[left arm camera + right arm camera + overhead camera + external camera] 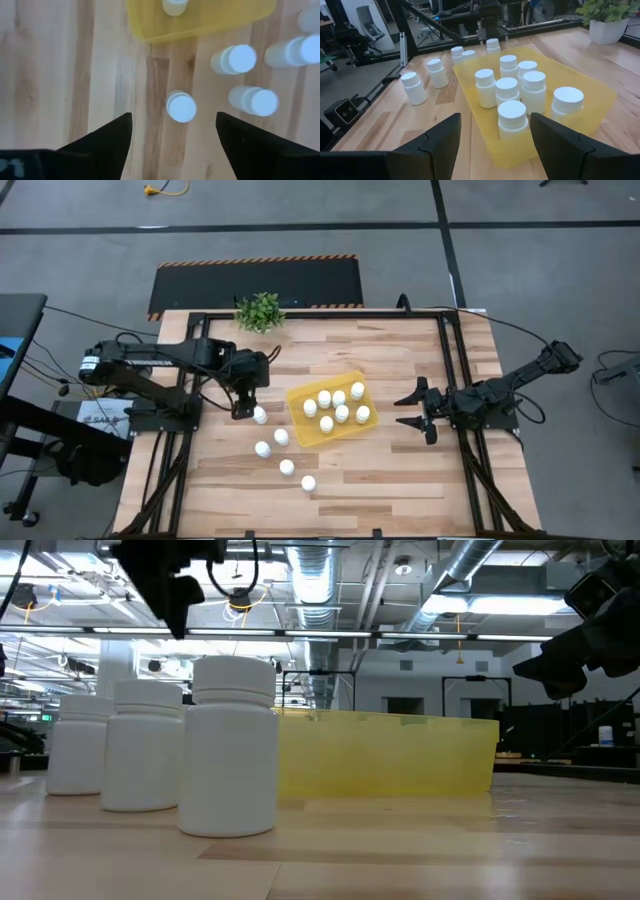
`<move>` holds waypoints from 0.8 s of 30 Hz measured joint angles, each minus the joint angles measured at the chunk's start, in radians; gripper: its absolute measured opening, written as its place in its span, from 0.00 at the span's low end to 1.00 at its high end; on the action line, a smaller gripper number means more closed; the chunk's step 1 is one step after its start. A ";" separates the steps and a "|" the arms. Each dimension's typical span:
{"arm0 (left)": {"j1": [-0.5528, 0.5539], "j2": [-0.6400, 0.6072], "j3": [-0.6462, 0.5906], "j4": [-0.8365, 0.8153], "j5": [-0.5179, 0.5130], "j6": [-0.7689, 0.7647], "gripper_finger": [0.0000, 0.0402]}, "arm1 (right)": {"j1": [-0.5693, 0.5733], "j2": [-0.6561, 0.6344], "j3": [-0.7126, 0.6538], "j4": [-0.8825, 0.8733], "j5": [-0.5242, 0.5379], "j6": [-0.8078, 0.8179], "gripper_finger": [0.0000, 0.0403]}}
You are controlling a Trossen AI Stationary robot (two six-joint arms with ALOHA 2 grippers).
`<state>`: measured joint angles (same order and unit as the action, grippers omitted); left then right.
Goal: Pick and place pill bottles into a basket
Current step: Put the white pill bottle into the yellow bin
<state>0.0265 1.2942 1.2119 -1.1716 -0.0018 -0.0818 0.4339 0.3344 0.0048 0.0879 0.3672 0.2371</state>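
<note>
Fingers spread wide and empty, the left gripper [243, 412] hangs over the table just beside the basket [296, 400], with one pill bottle [181, 106] standing between the two dark fingers [107, 140] in the left wrist view and not yet touched by either. I count seven pill bottles [338, 409] already standing in the yellow basket, and five more on the bare wood: the one under my gripper [260, 415], another [281, 436] nearer the basket's corner, and three trailing off toward the table's near edge [263, 449] [287, 467] [308, 483]. I judge these bottles to be light, rigid plastic with smooth, rather slippery sides (whether they are filled I cannot tell), so I would close on the body just below the cap, squarely across the cylinder, to keep it from tipping or squirting out. The right gripper [418, 409] waits on the far side of the basket, its fingers also parted and holding nothing. No label, brand or writing is readable on any bottle or on the basket; every bottle looks plain white. A small potted plant [260, 311] stands at the table's far edge.
</note>
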 joint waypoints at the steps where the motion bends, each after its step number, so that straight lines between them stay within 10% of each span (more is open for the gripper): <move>1: 0.000 0.000 -0.024 0.019 0.001 0.012 0.69 | 0.000 0.000 0.000 0.000 0.000 0.000 0.57; 24: -0.063 0.015 -0.253 0.258 0.046 -0.001 0.70 | 0.000 0.000 0.000 -0.006 0.000 0.000 0.57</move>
<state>-0.0360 1.3091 0.9588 -0.9136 0.0445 -0.0830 0.4342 0.3344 0.0048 0.0822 0.3673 0.2370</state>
